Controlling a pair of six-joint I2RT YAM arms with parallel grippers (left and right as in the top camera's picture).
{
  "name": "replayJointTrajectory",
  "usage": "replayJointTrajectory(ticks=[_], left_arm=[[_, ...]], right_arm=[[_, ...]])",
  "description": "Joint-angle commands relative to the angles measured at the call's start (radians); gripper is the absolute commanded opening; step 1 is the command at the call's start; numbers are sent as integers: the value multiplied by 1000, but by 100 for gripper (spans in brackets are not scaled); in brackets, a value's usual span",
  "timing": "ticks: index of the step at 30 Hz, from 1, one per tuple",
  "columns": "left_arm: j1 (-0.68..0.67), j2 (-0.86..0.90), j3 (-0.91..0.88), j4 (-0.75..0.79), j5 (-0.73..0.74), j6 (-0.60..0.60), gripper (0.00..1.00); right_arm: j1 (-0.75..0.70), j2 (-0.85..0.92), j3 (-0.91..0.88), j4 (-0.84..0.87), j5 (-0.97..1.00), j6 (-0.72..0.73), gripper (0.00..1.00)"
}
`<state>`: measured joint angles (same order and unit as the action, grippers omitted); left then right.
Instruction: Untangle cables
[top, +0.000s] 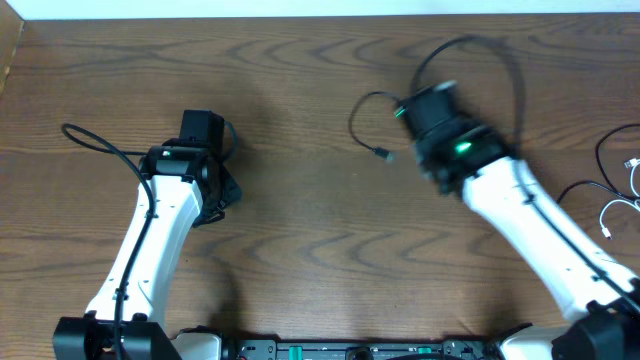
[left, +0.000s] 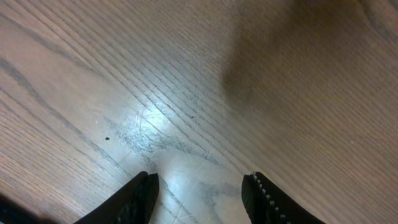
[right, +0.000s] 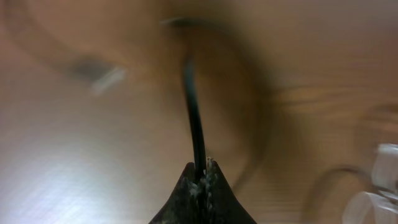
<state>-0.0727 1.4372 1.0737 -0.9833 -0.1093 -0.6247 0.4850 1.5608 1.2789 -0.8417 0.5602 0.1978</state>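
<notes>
Cables (top: 606, 212) mostly lie bunched at three o'clock; one black cord (right: 194, 118) is clamped in the right gripper (right: 202, 167) near two o'clock, left gripper (left: 199, 186) parted and empty, so untangling looks barely begun.

The counter (top: 300, 230) is brown wood with dark wavy grain, paler where light glares. The left arm (top: 150, 245) and right arm (top: 545, 225) are white with black joints; a green light (top: 462, 149) glows on the right one. A thin black cable (right: 194, 118) curls mid-counter; white cables (top: 606, 220) lie at the counter's right edge, beside further black cables (top: 597, 152).
</notes>
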Motion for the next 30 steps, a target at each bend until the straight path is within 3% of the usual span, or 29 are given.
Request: replayJointTrajectory(ticks=[1,6,14,22,30], left_arm=[[4,7,-6,-4,13,2,49],[4,7,-6,-4,14,2,49],[4,7,-6,-4,20,2,49],[4,7,-6,-4,21,2,49],[4,7,-8,-4,21,2,49]], right_arm=[[-165,-31,63,6,328,-22,1],[-393,-31,72,83,290,-38,1],[-696,-31,72,102,5,20,1],[-874,-31,72,111,-205,66,1],[-953,-31,72,113,-260,129,1]])
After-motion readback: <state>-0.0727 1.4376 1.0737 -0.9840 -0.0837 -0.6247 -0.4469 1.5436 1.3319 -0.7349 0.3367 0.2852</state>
